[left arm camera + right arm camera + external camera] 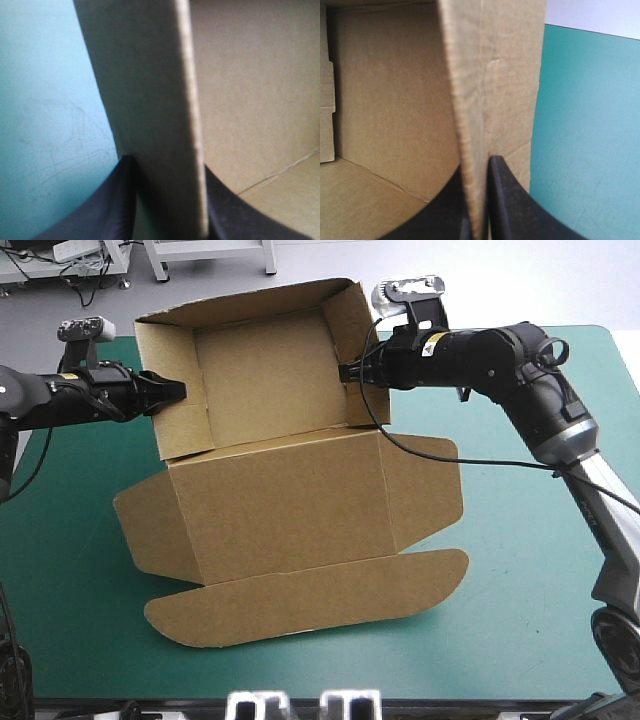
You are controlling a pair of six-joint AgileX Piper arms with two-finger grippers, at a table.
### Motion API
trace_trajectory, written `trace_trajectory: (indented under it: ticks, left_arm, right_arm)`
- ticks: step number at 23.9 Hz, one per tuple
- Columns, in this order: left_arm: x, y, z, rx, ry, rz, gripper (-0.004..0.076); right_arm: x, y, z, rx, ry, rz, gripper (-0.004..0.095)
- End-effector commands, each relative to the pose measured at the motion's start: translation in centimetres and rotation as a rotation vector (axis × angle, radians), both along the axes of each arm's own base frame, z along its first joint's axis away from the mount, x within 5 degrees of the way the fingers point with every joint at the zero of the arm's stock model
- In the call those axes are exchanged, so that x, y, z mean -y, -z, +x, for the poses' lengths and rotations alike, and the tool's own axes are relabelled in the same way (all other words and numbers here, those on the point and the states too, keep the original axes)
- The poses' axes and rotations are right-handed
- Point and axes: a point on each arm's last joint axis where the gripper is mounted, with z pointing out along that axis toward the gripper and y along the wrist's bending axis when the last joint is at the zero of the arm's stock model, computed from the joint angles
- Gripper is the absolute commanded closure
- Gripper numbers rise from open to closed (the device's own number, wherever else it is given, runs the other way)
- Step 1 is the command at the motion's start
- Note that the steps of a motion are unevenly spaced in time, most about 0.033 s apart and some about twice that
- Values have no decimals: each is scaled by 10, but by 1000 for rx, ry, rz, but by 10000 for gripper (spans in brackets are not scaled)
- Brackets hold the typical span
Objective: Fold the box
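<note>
The box (280, 500) is over the middle of the tabletop (520, 570), a brown tray with its walls raised and its inside open to the high view. The tray is the far part, and its back wall rises across the tabletop's far edge in that view. The lid spreads from the tray toward the near edge as one broad panel. It has a rounded ear flap on each side and a long rounded flap along its front. The lid slopes down from the tray toward the teal-green cover.

The left tool (172, 392) is closing on the tray's left wall, which stands on edge between its black fingers (100, 210) in the left wrist view. There the cover is on one side of the wall and the tray's inside on the other. The right tool (350, 371) is clamped on the right wall, its fingers (510, 200) pressed close on the board's edge.

Bare cover lies wide open to the right of the box. A narrower band is free on the left, and a strip runs between the front flap and the near edge.
</note>
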Motion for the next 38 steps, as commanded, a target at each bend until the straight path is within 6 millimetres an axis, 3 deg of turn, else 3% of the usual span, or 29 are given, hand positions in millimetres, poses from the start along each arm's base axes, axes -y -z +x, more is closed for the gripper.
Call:
trace_trajectory:
  ticks: [1, 6, 10, 13, 16, 18, 22, 26, 30, 32, 38]
  left_arm:
    - [9, -21, -10, 52, 7, -73, 726]
    - [31, -29, -22, 39, 51, -111, 734]
    - [60, -46, -34, 42, 102, -118, 734]
    - [78, -56, -41, 42, 108, -56, 734]
    - [96, -52, -39, -25, 82, 56, 734]
    - [110, -34, -28, -122, 106, 106, 734]
    - [124, 8, 7, -283, 109, 133, 734]
    - [136, 55, 42, -419, 67, 135, 734]
    - [143, 92, 63, -505, 64, 170, 734]
    - [145, 101, 69, -511, 57, 173, 734]
    - [148, 126, 80, -568, 60, 198, 734]
  right_arm:
    - [0, -38, -30, 29, -38, 186, 908]
    - [5, -28, -33, -75, -10, 106, 908]
    - [8, -18, -38, -191, 11, 43, 908]
    - [12, -10, -43, -288, 28, -16, 908]
    - [14, -7, -44, -339, 57, -24, 908]
    - [12, -3, -41, -364, 71, -15, 908]
    - [0, 30, -12, -435, 101, -85, 908]
    - [-23, 96, 32, -597, 115, -166, 908]
    - [-39, 150, 58, -688, 103, -208, 909]
    - [-42, 160, 65, -680, 112, -202, 908]
    - [-44, 160, 75, -594, 124, -176, 909]
